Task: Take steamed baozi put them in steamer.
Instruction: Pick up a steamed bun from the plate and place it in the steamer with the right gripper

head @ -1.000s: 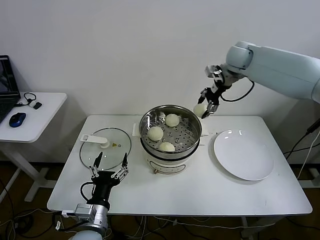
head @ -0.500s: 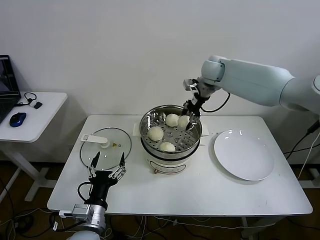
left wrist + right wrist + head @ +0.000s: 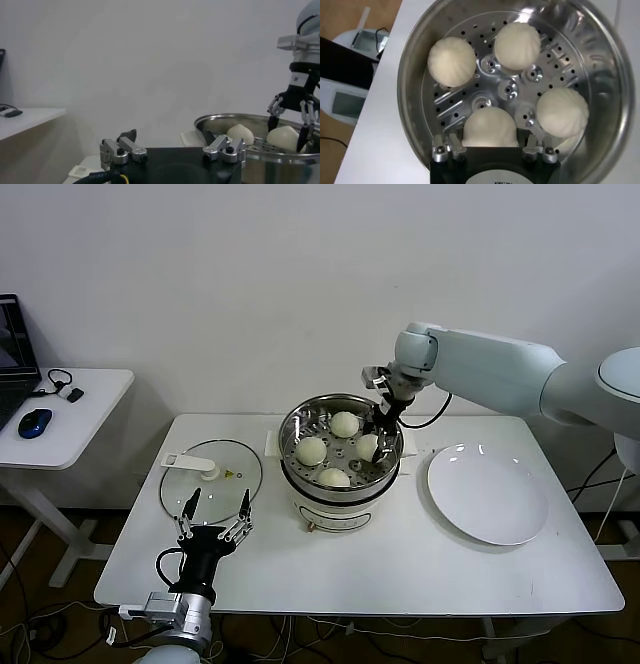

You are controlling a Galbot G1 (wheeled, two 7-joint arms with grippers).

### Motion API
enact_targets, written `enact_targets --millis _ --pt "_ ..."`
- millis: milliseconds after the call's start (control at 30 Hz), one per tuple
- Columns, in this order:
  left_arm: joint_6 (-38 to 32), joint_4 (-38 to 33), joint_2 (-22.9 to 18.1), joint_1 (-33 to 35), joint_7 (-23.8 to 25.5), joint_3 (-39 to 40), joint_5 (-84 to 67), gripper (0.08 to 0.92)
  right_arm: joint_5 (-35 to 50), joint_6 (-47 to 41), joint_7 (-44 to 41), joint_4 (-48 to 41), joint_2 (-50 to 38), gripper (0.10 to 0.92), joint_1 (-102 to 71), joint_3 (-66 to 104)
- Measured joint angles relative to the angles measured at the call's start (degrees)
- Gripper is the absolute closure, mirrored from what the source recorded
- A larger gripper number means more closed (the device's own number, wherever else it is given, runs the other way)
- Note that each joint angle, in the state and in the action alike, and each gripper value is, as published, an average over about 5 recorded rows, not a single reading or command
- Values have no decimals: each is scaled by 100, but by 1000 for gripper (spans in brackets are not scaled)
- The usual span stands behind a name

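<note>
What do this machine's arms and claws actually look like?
The right arm is thick, smooth and pale blue-white, with rounded joints and a black cable looping near its wrist. The right gripper is small, black and silver, with thin dark fingers. The left gripper has a black body, silver linkages, dark pointed fingertips and a black cable.

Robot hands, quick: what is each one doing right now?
Left gripper: open, holding nothing, raised well above the table.
Right gripper: shut on a baozi, down inside the steamer.
</note>
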Motion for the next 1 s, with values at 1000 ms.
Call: enact_targets --millis 1000 --pt "-8 -10 11 37 0 -15 0 177 5 63 -55 -95 -50 203 4 275"
